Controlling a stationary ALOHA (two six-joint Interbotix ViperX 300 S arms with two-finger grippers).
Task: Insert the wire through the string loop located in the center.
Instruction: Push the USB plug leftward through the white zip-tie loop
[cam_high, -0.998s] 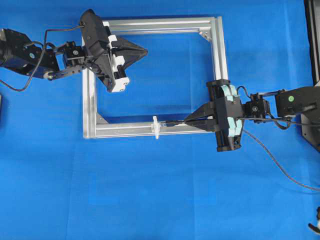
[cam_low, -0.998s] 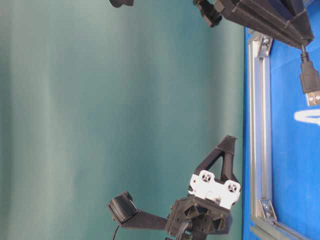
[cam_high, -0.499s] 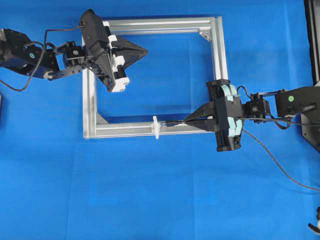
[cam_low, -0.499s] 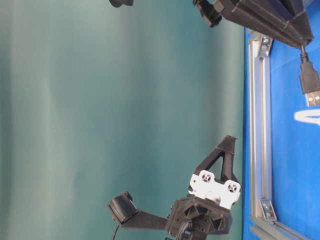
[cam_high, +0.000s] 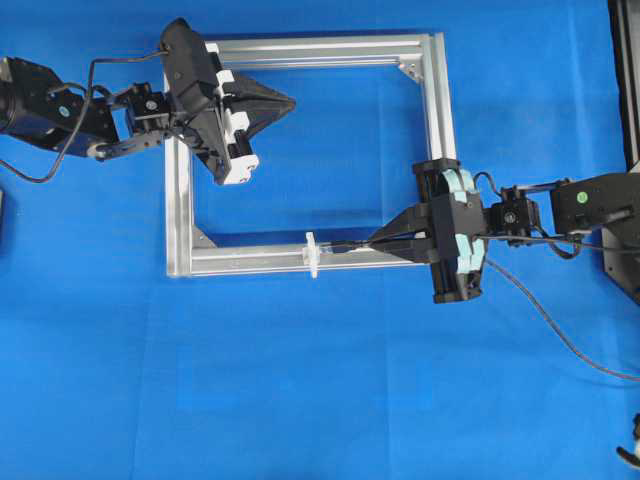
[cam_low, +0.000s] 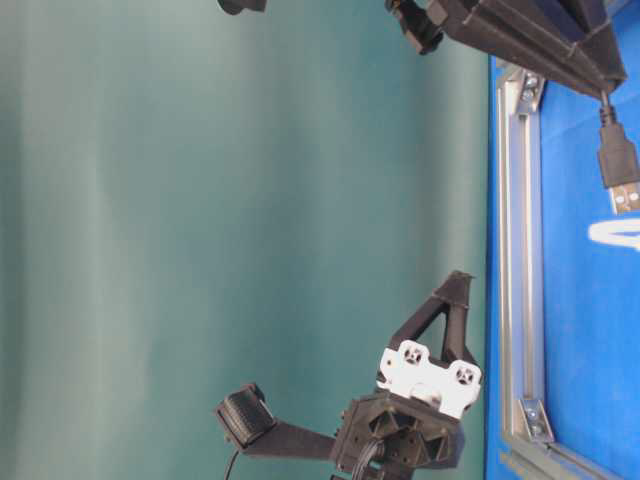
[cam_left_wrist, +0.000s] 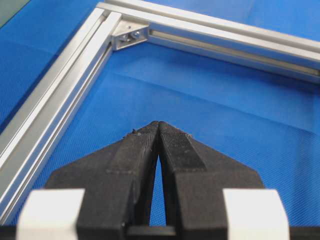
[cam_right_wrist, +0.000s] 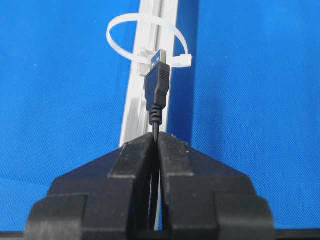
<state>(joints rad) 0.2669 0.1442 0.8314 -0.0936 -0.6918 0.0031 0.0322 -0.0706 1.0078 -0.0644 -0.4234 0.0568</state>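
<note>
The right gripper (cam_high: 378, 243) is clamped on the wire (cam_right_wrist: 157, 92) just behind its plug, whose metal tip points left along the near bar of the frame (cam_high: 250, 260). The plug tip sits just right of the loop (cam_high: 312, 254), a thin white tie standing upright on that bar; in the right wrist view the tip lines up with the lower part of the loop (cam_right_wrist: 145, 37), but whether it has entered cannot be told. Behind the right gripper the wire (cam_high: 560, 335) trails off right and toward the near edge across the blue mat (cam_high: 300, 400).

The left gripper (cam_high: 288, 101) has its jaws pressed together on nothing and hangs over the far left part of the frame, inside the opening, well apart from the loop. Its wrist view shows a corner bracket (cam_left_wrist: 131, 34) beyond the fingertips (cam_left_wrist: 150, 131). Nothing lies between the plug and the loop.
</note>
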